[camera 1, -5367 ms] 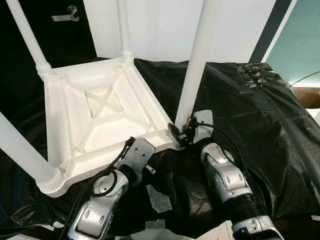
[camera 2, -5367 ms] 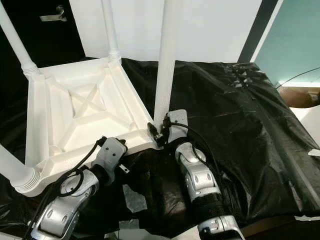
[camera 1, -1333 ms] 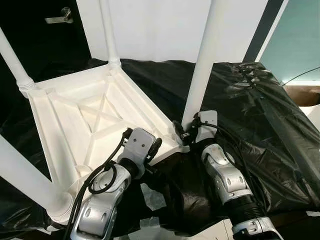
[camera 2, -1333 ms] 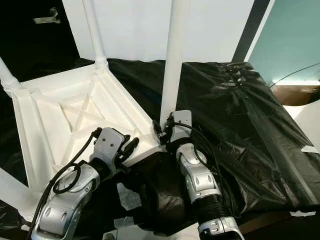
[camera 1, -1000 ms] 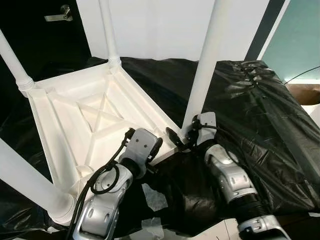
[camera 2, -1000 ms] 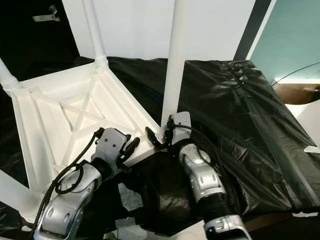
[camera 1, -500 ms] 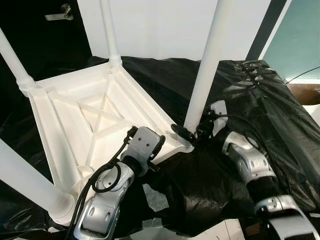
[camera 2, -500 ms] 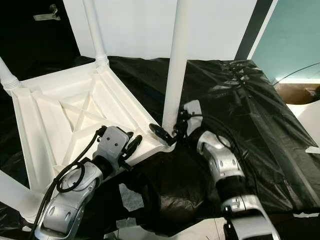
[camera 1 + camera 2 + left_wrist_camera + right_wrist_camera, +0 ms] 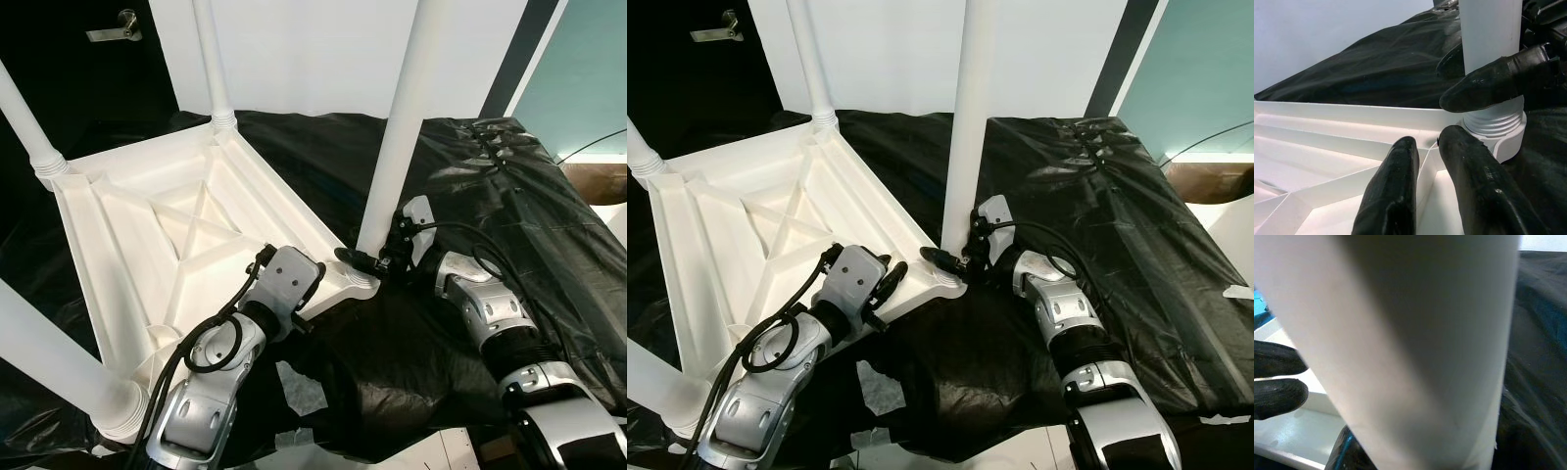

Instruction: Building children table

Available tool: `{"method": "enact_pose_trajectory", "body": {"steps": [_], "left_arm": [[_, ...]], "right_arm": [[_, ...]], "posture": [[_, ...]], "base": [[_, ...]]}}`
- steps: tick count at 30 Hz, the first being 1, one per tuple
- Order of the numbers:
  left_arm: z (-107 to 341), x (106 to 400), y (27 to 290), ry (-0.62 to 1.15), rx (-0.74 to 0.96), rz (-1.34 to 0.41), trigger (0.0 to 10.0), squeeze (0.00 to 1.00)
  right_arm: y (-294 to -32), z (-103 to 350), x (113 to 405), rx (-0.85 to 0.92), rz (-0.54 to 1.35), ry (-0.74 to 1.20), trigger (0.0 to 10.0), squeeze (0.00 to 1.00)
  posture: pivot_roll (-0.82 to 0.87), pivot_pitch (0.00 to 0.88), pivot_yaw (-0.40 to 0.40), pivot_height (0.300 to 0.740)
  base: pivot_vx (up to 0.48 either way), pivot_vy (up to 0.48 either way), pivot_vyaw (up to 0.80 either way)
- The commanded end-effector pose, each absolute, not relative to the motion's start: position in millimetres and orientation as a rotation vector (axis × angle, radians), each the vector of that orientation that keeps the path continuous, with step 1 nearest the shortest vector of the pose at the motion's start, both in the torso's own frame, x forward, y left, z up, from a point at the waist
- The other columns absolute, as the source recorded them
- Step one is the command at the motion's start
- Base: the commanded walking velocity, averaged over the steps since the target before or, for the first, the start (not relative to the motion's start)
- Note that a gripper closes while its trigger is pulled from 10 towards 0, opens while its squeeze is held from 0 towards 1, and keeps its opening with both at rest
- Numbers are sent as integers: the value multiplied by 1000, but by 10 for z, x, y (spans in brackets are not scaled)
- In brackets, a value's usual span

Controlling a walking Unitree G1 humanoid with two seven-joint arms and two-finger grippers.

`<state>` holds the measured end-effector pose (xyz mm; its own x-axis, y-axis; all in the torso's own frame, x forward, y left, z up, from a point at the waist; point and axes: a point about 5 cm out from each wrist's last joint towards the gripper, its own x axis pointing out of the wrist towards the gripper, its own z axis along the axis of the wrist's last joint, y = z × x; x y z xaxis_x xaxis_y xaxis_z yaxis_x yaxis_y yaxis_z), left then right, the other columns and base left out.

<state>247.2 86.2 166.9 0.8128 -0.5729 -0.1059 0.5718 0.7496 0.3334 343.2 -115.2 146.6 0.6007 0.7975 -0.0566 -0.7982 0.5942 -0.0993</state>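
A white plastic children's table (image 9: pixel 127 225) lies upside down on black sheeting, its legs pointing up. My left gripper (image 9: pixel 312 284) is just above the table's near rim; the left wrist view shows its fingers (image 9: pixel 1393 191) slightly apart with nothing between them. The near right leg (image 9: pixel 397 127) stands in its threaded corner socket (image 9: pixel 1493 125). My right gripper (image 9: pixel 364 253) is shut on the base of this leg, one finger (image 9: pixel 1488 81) across the front and the other behind. That leg (image 9: pixel 1415 342) is right up against the right wrist camera.
Black plastic sheeting (image 9: pixel 509 196) covers the surface to the right and in front. Other legs rise at the far corner (image 9: pixel 211 59), far left (image 9: pixel 24 98) and near left (image 9: pixel 49 362). A white wall panel stands behind, and a dark door with a handle (image 9: pixel 118 24) at the far left.
My right wrist has swung from the front of the near right leg round to its right side, fingers staying at the base. The left gripper stays above the rim.
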Motion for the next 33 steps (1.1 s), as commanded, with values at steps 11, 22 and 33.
{"method": "enact_pose_trajectory", "body": {"steps": [11,22,33], "left_arm": [[1632,2511,882,-4,387,-578,10000,0],[1632,2510,844,-6,393,-605,10000,0],[1610,2504,855,1,401,-605,10000,0]], "right_arm": [[-850,1192,3295,-57,446,89,0,0],[-605,1283,3149,7,424,25,10000,0],[-834,1382,3167,-10,441,-28,10000,1000]], "posture": [[121,36,-54,740],[113,43,-41,740],[114,44,-45,740]], "base": [[0,0,0],[0,0,0],[0,0,0]]}}
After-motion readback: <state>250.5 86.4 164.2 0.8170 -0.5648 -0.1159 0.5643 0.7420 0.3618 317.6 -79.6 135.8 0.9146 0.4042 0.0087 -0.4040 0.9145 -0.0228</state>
